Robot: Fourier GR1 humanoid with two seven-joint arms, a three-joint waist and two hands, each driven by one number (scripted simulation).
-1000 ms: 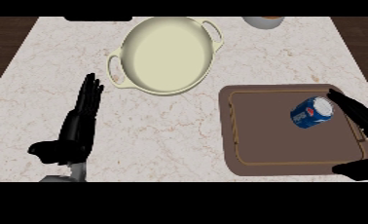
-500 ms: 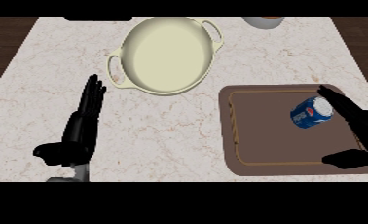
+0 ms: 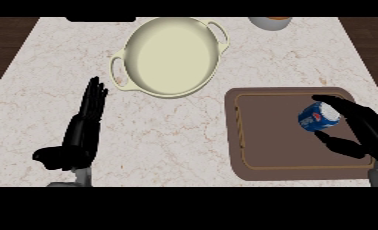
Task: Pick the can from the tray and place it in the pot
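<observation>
My right hand (image 3: 356, 130) curls around the blue can (image 3: 320, 116), fingers above and thumb below, on the brown tray (image 3: 280, 139). The cream pot (image 3: 170, 56) sits well apart, up-left. My left hand (image 3: 81, 131) rests open, fingers straight.

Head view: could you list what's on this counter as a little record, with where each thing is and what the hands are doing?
can: blue, on the tray, right side
tray: brown, lower right of counter
pot: cream, two handles, nothing inside, upper middle
right hand: fingers curling round the can
left hand: open, resting, lower left
bowl: at far edge, partly cut off
</observation>
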